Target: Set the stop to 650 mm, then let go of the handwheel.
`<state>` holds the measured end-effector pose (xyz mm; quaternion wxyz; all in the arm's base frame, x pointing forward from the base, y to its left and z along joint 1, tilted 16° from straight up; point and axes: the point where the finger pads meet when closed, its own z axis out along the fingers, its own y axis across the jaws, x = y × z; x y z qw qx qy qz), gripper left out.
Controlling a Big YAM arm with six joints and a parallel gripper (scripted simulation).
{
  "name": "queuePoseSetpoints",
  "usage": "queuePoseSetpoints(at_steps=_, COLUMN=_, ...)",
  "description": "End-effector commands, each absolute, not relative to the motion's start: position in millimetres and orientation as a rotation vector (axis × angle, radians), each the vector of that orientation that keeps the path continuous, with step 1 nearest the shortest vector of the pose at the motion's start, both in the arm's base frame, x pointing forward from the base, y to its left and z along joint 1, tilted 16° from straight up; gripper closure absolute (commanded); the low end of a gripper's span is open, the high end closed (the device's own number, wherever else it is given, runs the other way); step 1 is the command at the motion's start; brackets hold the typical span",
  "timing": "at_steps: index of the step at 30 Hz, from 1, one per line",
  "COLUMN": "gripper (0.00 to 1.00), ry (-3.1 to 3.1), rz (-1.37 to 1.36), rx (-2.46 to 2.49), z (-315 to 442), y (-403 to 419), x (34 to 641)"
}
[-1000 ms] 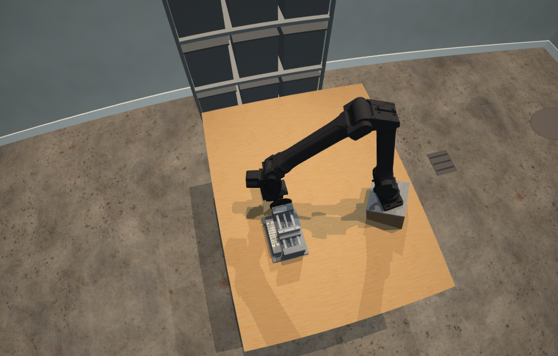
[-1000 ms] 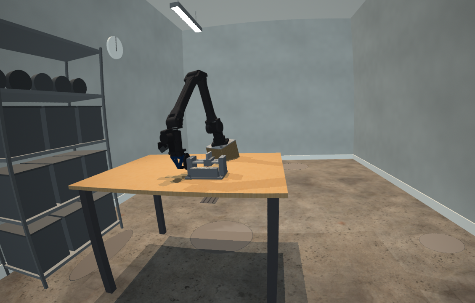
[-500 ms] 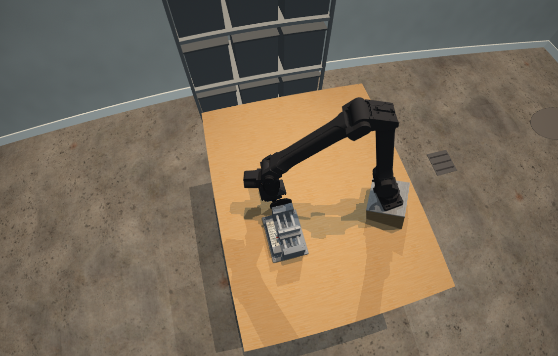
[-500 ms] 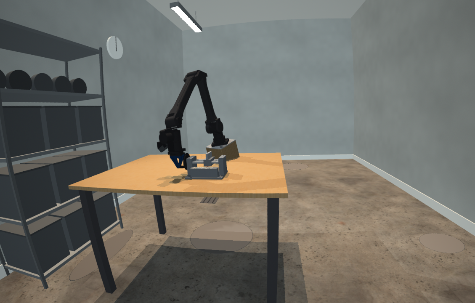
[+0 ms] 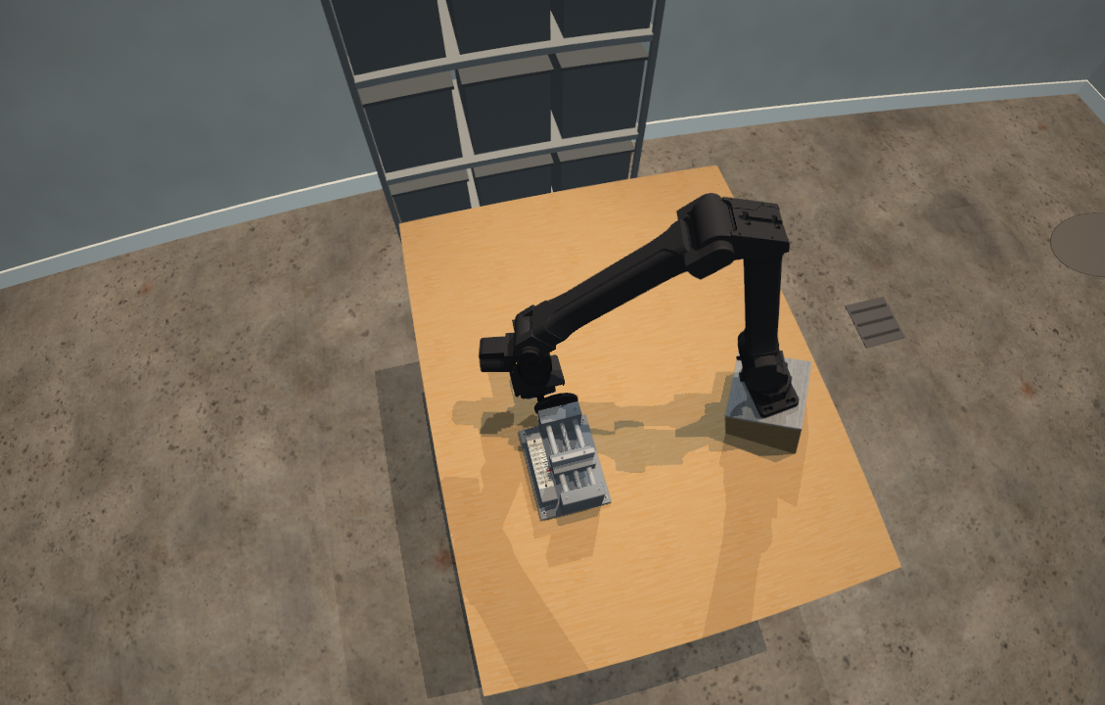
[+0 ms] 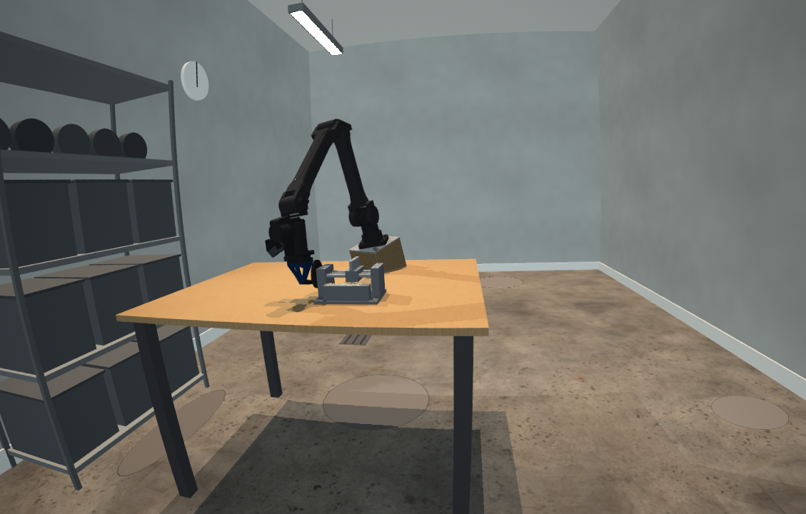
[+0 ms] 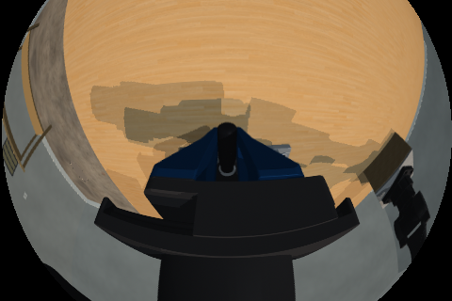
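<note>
The stop device is a grey metal frame with guide rods and end blocks; its base plate (image 5: 575, 509) sits on the table. The stop carriage (image 5: 574, 459) (image 6: 353, 275) is between the end blocks. A pale scale (image 5: 537, 455) runs along one side with a small red mark; its numbers are too small to read. The black handwheel (image 5: 556, 402) (image 6: 315, 273) is at the device's end nearest the arm's wrist. My gripper (image 6: 303, 281) (image 7: 227, 134), with blue fingers, points down beside the wheel and is shut on its black handle (image 7: 227, 148). In the top view the fingers are hidden.
The arm stands on a block (image 5: 764, 431) (image 6: 393, 255) at the other side of the wooden table (image 5: 669, 561) (image 6: 233, 306). A shelf rack (image 5: 499, 164) (image 6: 35, 275) with dark bins stands beyond one table edge.
</note>
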<state>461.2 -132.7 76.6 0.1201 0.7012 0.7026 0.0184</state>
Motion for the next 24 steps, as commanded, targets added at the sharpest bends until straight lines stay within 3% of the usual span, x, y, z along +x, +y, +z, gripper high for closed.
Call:
queuePoseSetpoints(at_steps=1, gripper=0.94, ry=1.973, rz=0.153, rx=1.968, z=129.9, y=-130.6, x=499.4)
queuePoseSetpoints(at_steps=24, gripper=0.94, ry=1.984, rz=0.142, rx=1.976, z=139.1, y=-128.2, x=492.9)
